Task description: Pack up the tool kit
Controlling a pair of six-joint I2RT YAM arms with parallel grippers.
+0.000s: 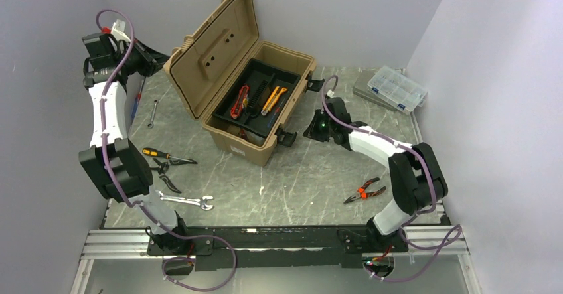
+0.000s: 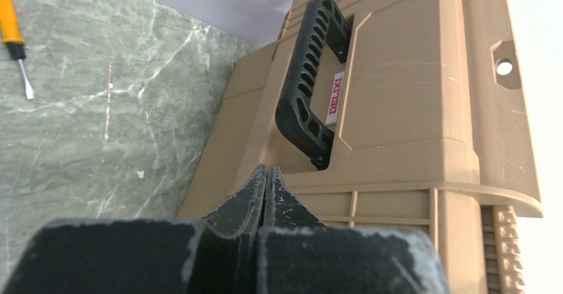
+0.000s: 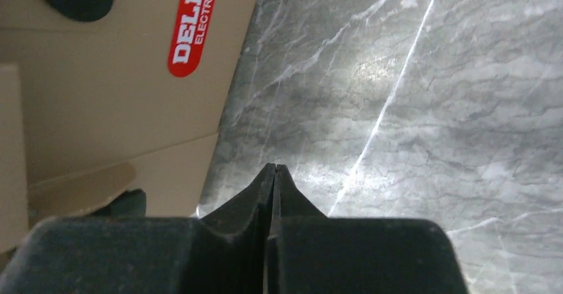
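- The tool kit (image 1: pixel 240 141) is found near the middle of the desk (image 1: pixel 299 181), set at an angle between the two arms; this placing is judged to let either arm reach it.
- Its lid (image 1: pixel 212 48) is stood open and tilted back to the left; the black insert tray (image 1: pixel 265 81) is thereby exposed; a red-handled cutter (image 1: pixel 240 101) and a yellow-handled cutter (image 1: pixel 273 99) are lodged in the tray.
- Several tools are noted loose on the desk: orange-handled pliers (image 1: pixel 364 191) by the right arm, and a spanner (image 1: pixel 189 202), dark pliers (image 1: pixel 166 174) and a screwdriver (image 1: pixel 162 154) by the left arm; packing is judged incomplete.
- The left claw (image 2: pixel 265 181) is closed, its fingers pressed together with nothing held; it is positioned behind the lid, facing the outer face just below the black handle (image 2: pixel 312 81); contact with the lid cannot be determined; the position is judged suited to steadying the lid or pushing it shut.
- The right claw (image 3: pixel 274 178) is likewise closed and empty; it is held low over bare desk, just beside the wall bearing the red label (image 3: pixel 192 22); no contact is seen.
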